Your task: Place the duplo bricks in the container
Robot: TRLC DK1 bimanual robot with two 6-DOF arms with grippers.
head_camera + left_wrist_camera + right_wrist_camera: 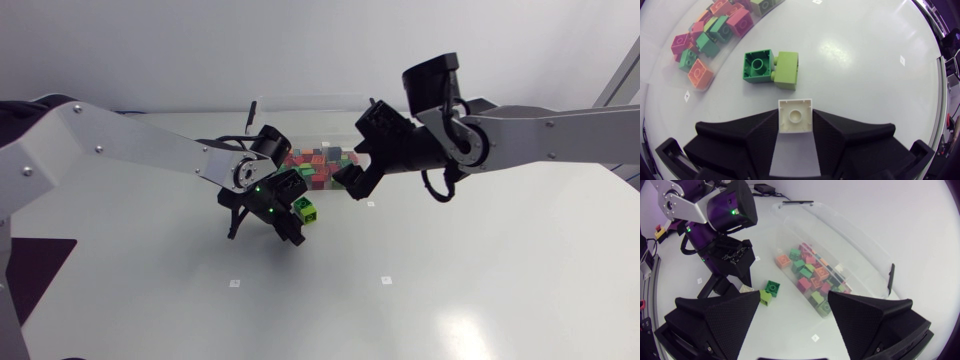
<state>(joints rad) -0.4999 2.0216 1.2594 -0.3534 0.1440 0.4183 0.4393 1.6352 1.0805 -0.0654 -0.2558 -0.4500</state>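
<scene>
While the left gripper (795, 122) pinches a white brick (795, 114) just short of the container (852, 230), with two green bricks (772, 69) lying between brick and container, the right gripper (794, 302) hangs wide open and empty beside the container.

The left arm (130, 145) comes in from the side and reaches to the middle of the table, its wrist bent downward with a green light glowing on it. The left gripper (795, 120) points down at the tabletop, and its two fingers press a white brick (795, 111) from both sides. The right arm (540, 130) stretches in level, past the middle. The right gripper (794, 300) tilts down, fingers spread wide with nothing between them.
</scene>
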